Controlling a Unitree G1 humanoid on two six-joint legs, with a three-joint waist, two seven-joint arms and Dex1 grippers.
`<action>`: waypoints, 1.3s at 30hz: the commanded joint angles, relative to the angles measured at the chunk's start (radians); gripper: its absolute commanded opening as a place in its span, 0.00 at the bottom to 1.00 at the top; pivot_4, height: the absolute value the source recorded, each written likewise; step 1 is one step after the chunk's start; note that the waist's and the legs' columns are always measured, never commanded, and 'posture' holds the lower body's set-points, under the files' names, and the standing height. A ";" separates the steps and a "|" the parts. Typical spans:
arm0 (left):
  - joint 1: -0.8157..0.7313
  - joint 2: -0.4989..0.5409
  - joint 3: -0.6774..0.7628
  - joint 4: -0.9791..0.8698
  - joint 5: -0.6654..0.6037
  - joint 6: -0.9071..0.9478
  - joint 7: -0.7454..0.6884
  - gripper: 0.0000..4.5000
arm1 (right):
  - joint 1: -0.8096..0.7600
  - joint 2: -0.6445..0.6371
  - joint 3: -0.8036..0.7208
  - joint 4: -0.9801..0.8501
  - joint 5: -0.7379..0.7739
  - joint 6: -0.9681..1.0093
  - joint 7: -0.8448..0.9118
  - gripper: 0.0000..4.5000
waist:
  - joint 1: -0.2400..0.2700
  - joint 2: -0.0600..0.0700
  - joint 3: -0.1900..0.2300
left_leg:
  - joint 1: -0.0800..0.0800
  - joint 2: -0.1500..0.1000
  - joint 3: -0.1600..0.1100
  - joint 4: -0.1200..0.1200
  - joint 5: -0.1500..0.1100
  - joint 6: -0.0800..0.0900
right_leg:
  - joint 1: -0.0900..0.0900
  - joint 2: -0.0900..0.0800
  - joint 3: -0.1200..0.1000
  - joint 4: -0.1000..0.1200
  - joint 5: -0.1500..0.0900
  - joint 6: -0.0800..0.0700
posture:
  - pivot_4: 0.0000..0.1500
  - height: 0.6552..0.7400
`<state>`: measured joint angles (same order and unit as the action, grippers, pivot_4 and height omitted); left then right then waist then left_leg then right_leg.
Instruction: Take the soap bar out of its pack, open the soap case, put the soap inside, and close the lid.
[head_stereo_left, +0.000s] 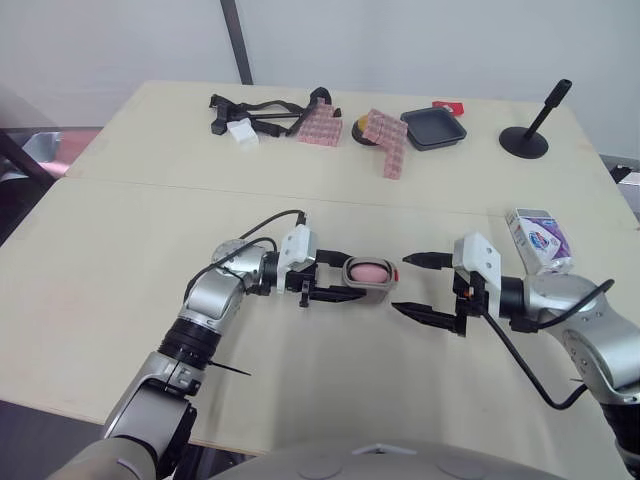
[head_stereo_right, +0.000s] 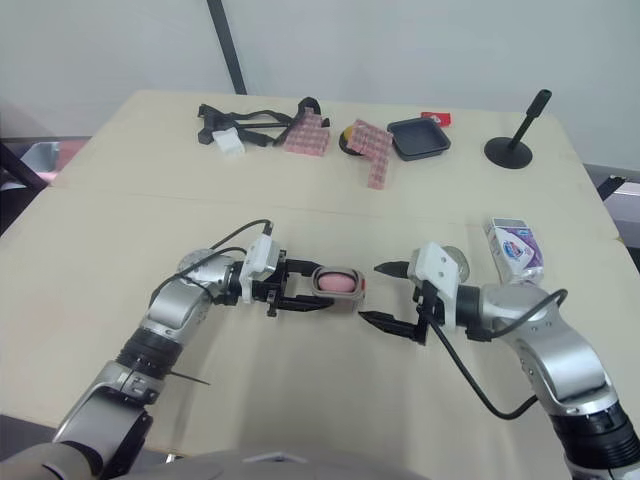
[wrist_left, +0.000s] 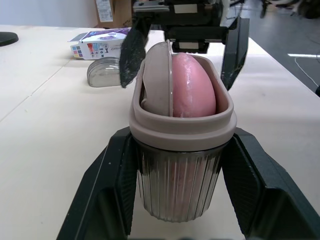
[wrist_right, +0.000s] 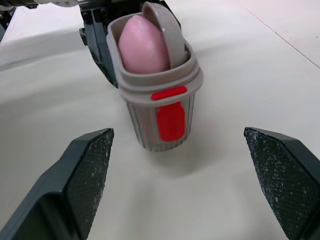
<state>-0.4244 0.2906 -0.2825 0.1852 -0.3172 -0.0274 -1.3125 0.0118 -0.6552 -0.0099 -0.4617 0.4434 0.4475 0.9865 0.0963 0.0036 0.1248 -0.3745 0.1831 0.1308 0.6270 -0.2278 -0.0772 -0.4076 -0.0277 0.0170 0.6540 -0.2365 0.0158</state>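
Soap (wrist_left: 192, 85) sits pink, seemingly upright, in ribbed grey case (wrist_left: 177, 190)

Print on soap pack (head_stereo_left: 538, 238) unreadable

The soap (wrist_left: 192, 85) sits half hidden inside its case (wrist_left: 176, 192).
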 joint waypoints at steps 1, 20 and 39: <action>-0.008 -0.011 0.023 0.000 0.003 -0.060 0.021 0.43 | 0.043 0.042 -0.048 0.000 0.002 -0.109 -0.030 0.99 | -0.005 0.000 0.000 | 0.000 0.000 0.000 0.000 0.000 0.001 | 0.000 0.000 0.000 0.000 0.000 0.000 | 1.00 1.00; 0.025 -0.029 0.008 -0.038 0.018 -0.054 0.087 0.43 | 0.646 0.225 -0.613 -0.005 0.054 -0.329 -0.221 0.99 | -0.024 0.000 0.000 | 0.000 -0.001 0.000 -0.001 -0.005 0.009 | 0.001 -0.001 0.000 -0.004 -0.001 -0.002 | 1.00 1.00; 0.022 -0.023 0.000 -0.060 0.020 -0.009 0.083 0.43 | 0.602 0.182 -0.659 -0.061 0.212 -0.085 -0.398 0.99 | -0.046 0.003 -0.002 | 0.003 -0.003 -0.001 -0.003 -0.005 0.009 | 0.005 -0.003 -0.001 -0.005 0.000 0.001 | 1.00 1.00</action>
<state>-0.3899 0.2630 -0.2926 0.1601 -0.2801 -0.0303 -1.2284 0.6211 -0.4454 -0.6379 -0.4634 0.5931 0.2942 0.6142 0.0503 0.0068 0.1231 -0.3709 0.1802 0.1293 0.6240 -0.2328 -0.0682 -0.4021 -0.0308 0.0158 0.6484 -0.2366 0.0165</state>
